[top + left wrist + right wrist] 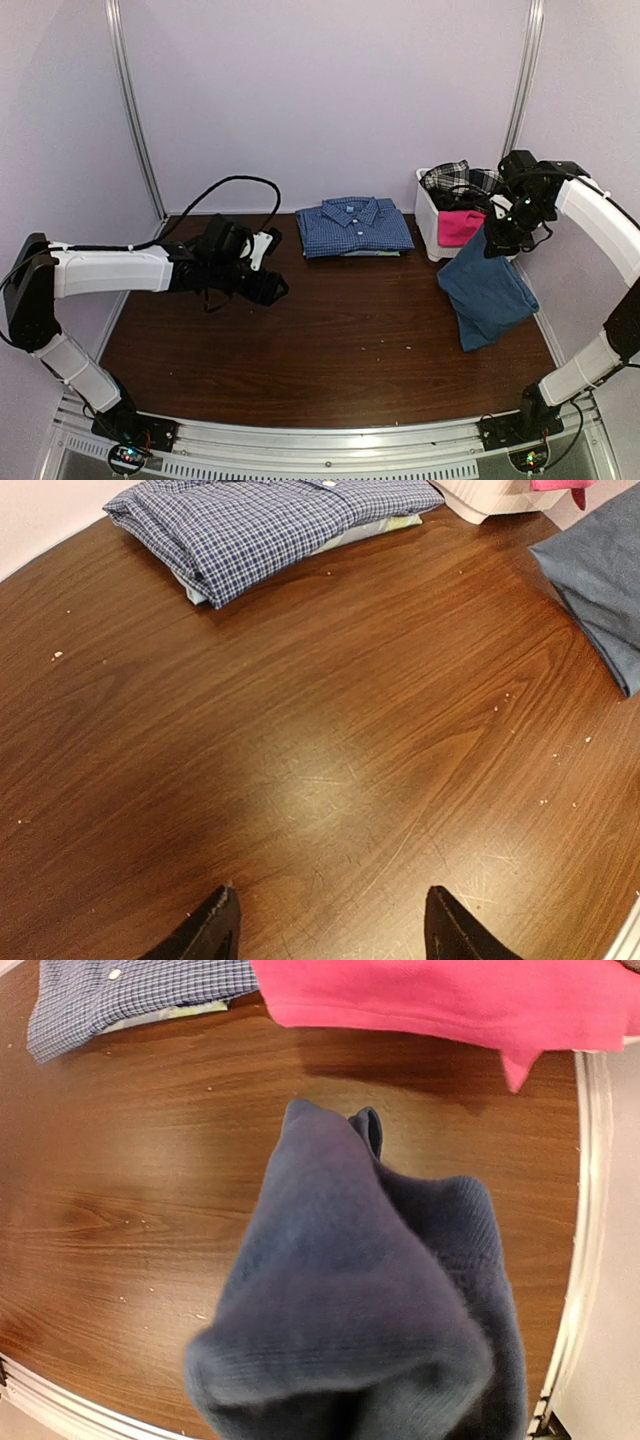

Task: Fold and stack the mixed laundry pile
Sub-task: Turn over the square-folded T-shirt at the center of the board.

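The counter (330,340) is dark reddish-brown wood grain, flecked with pale specks. The folded shirt (355,228) has a fine blue-and-white check. The pale piece (378,527) under it looks greenish or light blue; it is hard to tell. The T-shirt (487,290) is plain dusky dark blue. The bin (428,218) is white, the pink piece (458,226) vivid, the plaid shirt (447,177) black-and-white. The left arm (110,272) and right arm (600,215) are white with black joints.

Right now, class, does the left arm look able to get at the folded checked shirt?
Probably yes. The left claw is open and empty, and only bare table lies between it and the shirt. The right claw holds a blue T-shirt well off to the side.
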Robot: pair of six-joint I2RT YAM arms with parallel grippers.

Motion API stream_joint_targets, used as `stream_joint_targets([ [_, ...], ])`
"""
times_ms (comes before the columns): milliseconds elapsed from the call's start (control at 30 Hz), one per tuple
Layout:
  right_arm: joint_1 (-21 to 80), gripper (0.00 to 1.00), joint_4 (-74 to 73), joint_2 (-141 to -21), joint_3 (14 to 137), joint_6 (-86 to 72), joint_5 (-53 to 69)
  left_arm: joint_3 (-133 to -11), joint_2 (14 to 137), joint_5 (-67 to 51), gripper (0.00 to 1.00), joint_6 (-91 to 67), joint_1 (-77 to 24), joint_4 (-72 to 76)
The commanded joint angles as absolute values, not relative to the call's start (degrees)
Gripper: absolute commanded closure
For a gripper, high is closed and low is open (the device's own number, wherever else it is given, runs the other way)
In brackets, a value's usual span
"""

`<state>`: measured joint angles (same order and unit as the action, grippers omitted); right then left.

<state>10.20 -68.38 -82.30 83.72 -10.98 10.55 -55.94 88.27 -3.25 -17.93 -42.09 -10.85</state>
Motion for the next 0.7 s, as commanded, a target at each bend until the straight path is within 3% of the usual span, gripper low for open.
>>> stream_joint_targets([
  [0,9.56,1.0,-77.49,-79.01,88.79,-12.67,1.39,-58.31,89.44,-1.96,0.36,-18.35,-41.57,-9.82],
  [167,11.14,1.0,-80.62,-82.23,91.87,-12.67,-7.29,-58.66,89.82,-0.88,0.36,-18.65,-41.37,-10.63],
  [367,24.82,1.0,-81.03,-91.61,92.66,-16.78,-14.94,-59.38,89.54,2.15,0.36,-19.01,-39.68,-14.18],
  [667,38.57,1.0,-75.57,-109.08,106.79,-23.08,-5.35,-55.34,85.96,0.85,0.36,-23.01,-34.56,-14.89],
])
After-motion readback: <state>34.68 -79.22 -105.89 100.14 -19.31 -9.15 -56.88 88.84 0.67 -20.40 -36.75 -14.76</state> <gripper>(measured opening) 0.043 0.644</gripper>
